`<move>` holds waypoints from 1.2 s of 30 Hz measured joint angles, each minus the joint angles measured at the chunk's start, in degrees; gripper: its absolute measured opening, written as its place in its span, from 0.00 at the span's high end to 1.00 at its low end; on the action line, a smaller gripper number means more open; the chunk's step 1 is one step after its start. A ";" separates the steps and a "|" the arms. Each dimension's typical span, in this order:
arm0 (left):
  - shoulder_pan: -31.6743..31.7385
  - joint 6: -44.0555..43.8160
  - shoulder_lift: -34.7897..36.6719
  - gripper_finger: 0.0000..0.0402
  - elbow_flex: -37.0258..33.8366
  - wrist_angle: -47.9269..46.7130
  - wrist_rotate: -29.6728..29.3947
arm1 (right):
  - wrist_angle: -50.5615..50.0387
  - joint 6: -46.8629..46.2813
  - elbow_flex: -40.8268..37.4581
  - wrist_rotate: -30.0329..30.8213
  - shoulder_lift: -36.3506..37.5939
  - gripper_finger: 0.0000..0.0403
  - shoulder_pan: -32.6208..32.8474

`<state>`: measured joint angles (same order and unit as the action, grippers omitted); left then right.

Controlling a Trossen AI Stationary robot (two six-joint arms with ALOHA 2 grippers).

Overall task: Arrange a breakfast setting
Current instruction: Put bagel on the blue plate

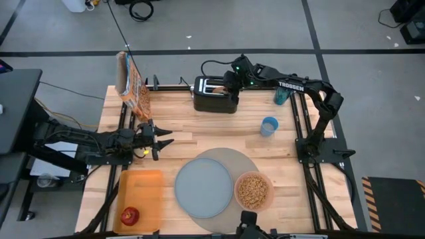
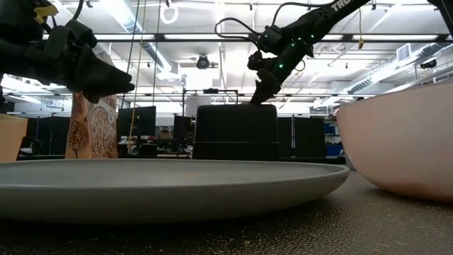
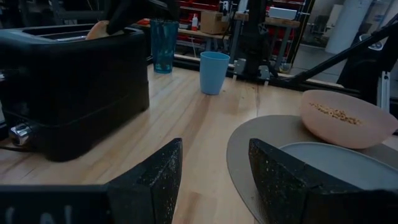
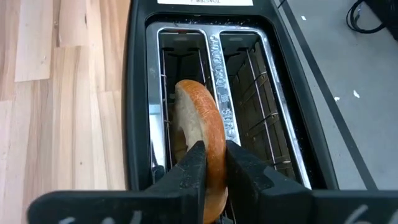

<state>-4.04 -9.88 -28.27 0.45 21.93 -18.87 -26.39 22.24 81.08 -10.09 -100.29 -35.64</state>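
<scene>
Presently the golden-brown sliced bagel half [image 4: 202, 140] is stood on edge in one slot of the black two-slot toaster [image 1: 215, 95], which sits near the far edge of the wooden bench [image 1: 199, 126]. The right end effector [image 4: 211, 163] is clamped on the bagel's upper rim, one finger on each cut or crust face. The bagel may be judged light, fairly stiff at the crust yet compressible and crumbly, so a moderate squeeze on the flat faces seems best. A straight upward lift would probably be needed, since the wire guides of the slot lie close against it.

The left end effector [image 1: 157, 140] is held released near the left edge of the bench, gripping nothing.

Toward the near edge lie the large round grey mat [image 1: 229, 159], the smaller grey plate [image 1: 203, 186] upon it, and the translucent pink bowl [image 1: 253, 190] filled with cereal, which overlaps the mat's right rim. The red apple [image 1: 130, 215] rests on the flat orange tray [image 1: 143, 189] at the near left corner.

Much is concealed. The bagel's lower part is sunk in the slot, and its far face is hidden. No metal spoon can be made out in any view. In the low view the toaster's top is masked, so the grip cannot be checked there.
</scene>
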 joint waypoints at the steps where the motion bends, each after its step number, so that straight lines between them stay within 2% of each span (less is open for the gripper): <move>1: 0.00 0.01 0.00 0.52 0.00 0.00 0.00 | 0.02 0.00 0.00 0.00 0.00 0.86 -0.02; 10: 0.01 -0.01 -0.02 0.52 0.00 -0.86 0.00 | -0.11 0.33 1.59 1.23 0.15 0.86 0.74; 21: 0.01 -0.03 -0.02 0.52 0.00 -0.99 0.00 | -5.49 2.21 9.56 7.13 2.16 0.86 4.00; 27: 0.01 -0.03 -0.02 0.52 0.00 -1.31 0.00 | -9.05 1.84 14.38 7.07 5.96 0.86 7.38; 29: 0.01 -0.03 -0.02 0.52 0.00 -1.31 0.02 | -8.85 1.04 14.57 4.31 7.51 0.86 8.91; 36: 0.00 0.05 -0.02 0.52 0.00 -1.32 0.00 | -16.19 -2.23 14.19 -12.44 8.43 0.86 13.44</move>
<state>-4.04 -9.82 -28.29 0.45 20.61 -18.87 -42.59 20.01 95.27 -22.53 -91.86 -22.20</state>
